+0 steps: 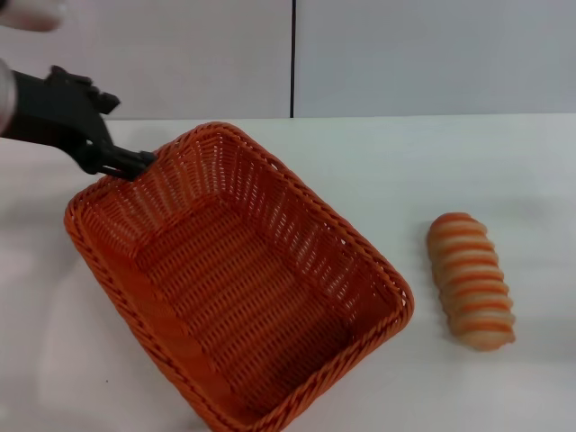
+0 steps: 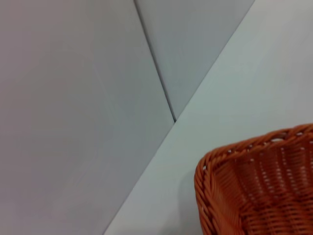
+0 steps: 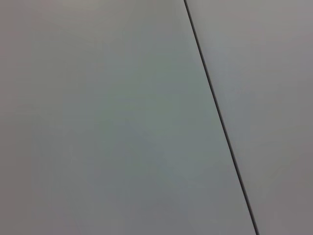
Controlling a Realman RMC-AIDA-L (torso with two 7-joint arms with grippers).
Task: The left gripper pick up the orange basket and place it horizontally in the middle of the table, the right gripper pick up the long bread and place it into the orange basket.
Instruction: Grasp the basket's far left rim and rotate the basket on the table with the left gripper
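A plain white flat table (image 1: 504, 162) meets a light grey wall with a dark vertical seam (image 1: 292, 58). On its left half a large rectangular orange woven basket (image 1: 238, 274) lies at a slant. The black jawed left gripper (image 1: 135, 164) on its light arm sits at the basket's far left rim, fingers wide open. Bare tabletop separates the basket from the oblong orange-and-cream striped long bread (image 1: 471, 280), lying well to its right.
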